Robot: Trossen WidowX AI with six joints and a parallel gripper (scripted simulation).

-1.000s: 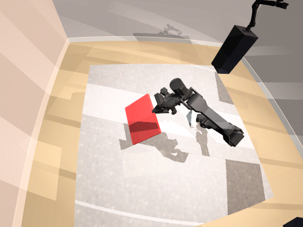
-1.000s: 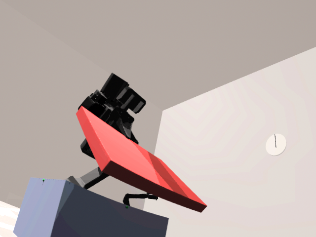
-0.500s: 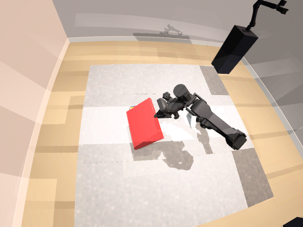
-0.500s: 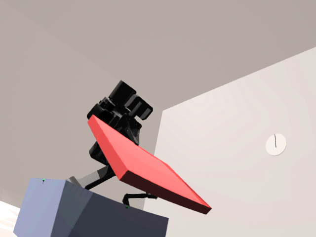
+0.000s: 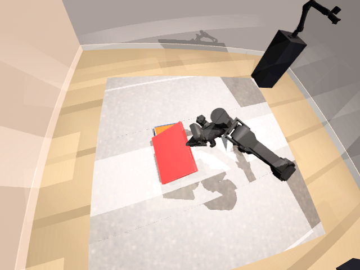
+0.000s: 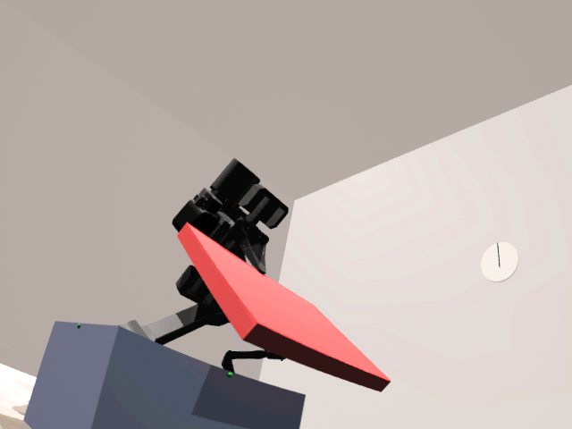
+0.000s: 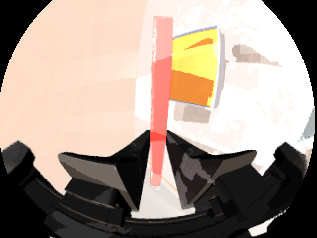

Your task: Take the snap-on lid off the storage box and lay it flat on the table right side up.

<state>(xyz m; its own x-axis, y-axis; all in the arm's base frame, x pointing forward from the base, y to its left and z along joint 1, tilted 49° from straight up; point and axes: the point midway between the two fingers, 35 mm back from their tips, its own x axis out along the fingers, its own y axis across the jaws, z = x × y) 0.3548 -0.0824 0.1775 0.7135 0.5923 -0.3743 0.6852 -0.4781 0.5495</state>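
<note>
My gripper point(image 5: 188, 143) point(image 7: 158, 133) is shut on the right-hand edge of the red lid point(image 5: 173, 153) point(image 6: 281, 307) point(image 7: 158, 79). The lid hangs tilted in the air, off the box and partly over it. In the wrist view the lid shows edge-on between the fingers. The storage box point(image 5: 163, 128) point(image 6: 115, 378) point(image 7: 194, 69) stands open below and behind the lid. It is blue-grey outside and orange inside. In the top view only its far end shows past the lid. In the exterior view the fingertips are hidden behind the lid.
The box stands on a pale table top point(image 5: 174, 232) with wooden floor point(image 5: 66, 162) around it. A tall black block point(image 5: 277, 59) carrying a camera arm stands at the back right. My arm's base point(image 5: 283, 170) sits to the right of the box.
</note>
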